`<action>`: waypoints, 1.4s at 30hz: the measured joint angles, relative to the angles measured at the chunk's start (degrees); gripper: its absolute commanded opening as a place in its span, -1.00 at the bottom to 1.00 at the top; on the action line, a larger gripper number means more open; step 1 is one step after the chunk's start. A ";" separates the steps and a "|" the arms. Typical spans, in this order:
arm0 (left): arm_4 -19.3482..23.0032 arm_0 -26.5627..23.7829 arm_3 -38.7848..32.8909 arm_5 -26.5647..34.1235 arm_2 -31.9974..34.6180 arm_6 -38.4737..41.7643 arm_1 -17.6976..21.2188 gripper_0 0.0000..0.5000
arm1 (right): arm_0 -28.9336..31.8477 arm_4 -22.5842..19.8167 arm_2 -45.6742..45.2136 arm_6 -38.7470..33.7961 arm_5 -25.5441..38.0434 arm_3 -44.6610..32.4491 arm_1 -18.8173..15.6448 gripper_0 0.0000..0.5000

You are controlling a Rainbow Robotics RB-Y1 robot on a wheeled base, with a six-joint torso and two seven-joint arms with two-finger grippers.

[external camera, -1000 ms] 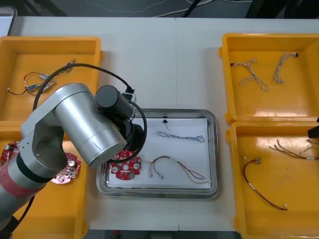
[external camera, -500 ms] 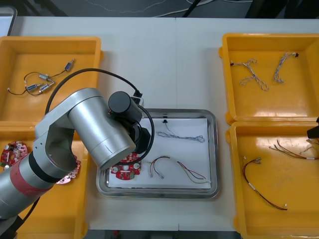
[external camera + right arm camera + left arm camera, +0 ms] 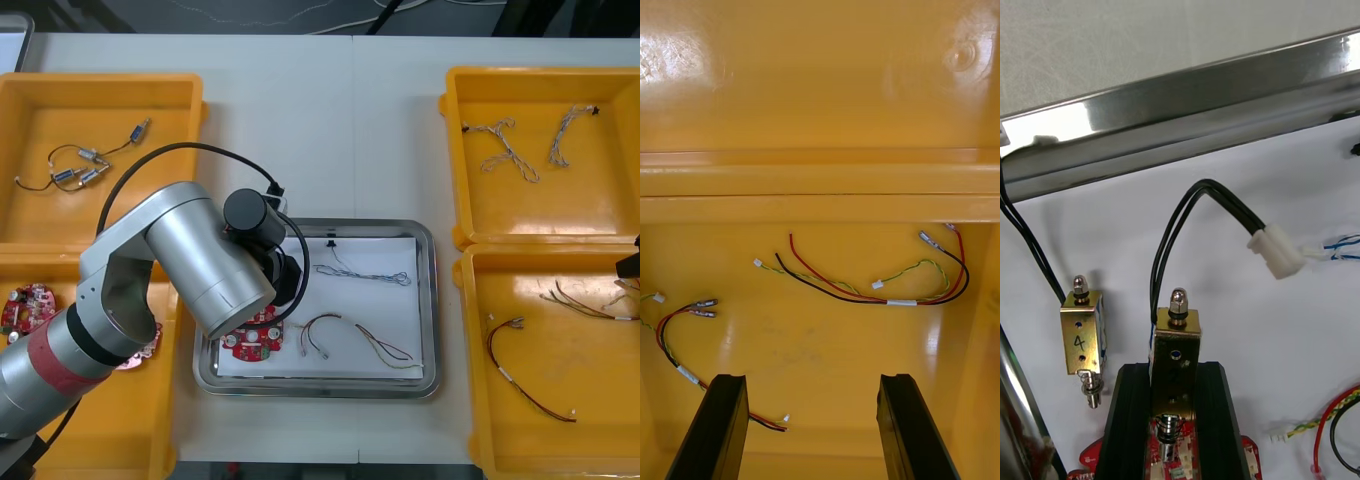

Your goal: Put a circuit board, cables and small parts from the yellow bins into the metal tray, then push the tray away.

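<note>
Left gripper (image 3: 1174,369): fingers (image 3: 1133,420) clamp a rectangular brassy small metal part (image 3: 1175,341) above the left side of the shiny, white-lined metal tray (image 3: 428,300). Right gripper (image 3: 812,386): fingers (image 3: 715,427) wide apart over the glossy near-right yellow bin (image 3: 600,440).

An electronics workshop or lab bench: a shiny rectangular metal tray (image 3: 432,300) lies on a light table (image 3: 340,130), and yellow plastic bins (image 3: 580,200) on either side of it hold sorted thin wire cables (image 3: 507,150), round red circuit boards (image 3: 28,303) and small metal parts (image 3: 66,178).
</note>
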 measured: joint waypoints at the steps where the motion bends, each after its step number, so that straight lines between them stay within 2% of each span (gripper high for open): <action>1: -0.09 0.00 0.27 -0.38 0.00 0.00 -0.07 -1.00 | 0.00 0.00 0.00 0.00 0.00 0.00 0.00 1.00; 8: -0.97 0.00 2.44 -2.81 -0.37 0.00 -0.26 -1.00 | 0.00 -0.01 0.00 0.00 0.00 0.00 0.00 1.00; 17: -1.31 -0.01 2.95 -3.12 -1.14 0.00 -0.31 -1.00 | 0.00 -0.01 0.00 0.00 0.00 0.00 0.00 1.00; 19: -1.31 -0.01 2.96 -3.12 -1.14 0.00 -0.31 -0.72 | 0.00 -0.01 0.00 0.00 0.00 0.00 0.00 1.00; 20: -1.31 -0.01 2.96 -3.12 -1.14 0.00 -0.31 -0.42 | 0.00 -0.01 0.00 0.00 0.00 0.00 0.00 1.00; 21: -1.31 -0.01 2.96 -3.12 -1.14 0.00 -0.32 -0.21 | 0.00 -0.01 0.00 0.00 0.00 0.00 0.00 1.00; 23: -1.31 -0.01 2.96 -3.12 -1.14 0.00 -0.33 -0.03 | 0.00 -0.01 0.00 0.00 0.00 0.00 0.00 1.00; 26: -1.31 -0.01 2.96 -3.13 -1.14 0.01 -0.33 0.48 | 0.00 -0.01 0.00 0.00 0.00 0.00 0.00 1.00; 30: -1.31 -0.02 2.96 -3.14 -1.14 0.12 -0.33 0.91 | 0.00 -0.01 0.00 0.00 0.00 0.00 0.00 1.00; 32: -1.31 -0.02 2.96 -3.15 -1.14 0.35 -0.33 1.00 | 0.00 -0.01 0.00 0.00 0.00 0.00 0.00 1.00; 39: -0.88 -0.26 2.92 -3.04 -1.14 3.80 -0.34 1.00 | 0.00 -0.01 0.00 0.00 0.00 0.00 0.00 1.00; 42: 0.53 -0.75 2.33 -0.87 -0.93 4.37 -0.34 1.00 | 0.00 -0.01 0.00 0.00 0.00 0.00 0.00 1.00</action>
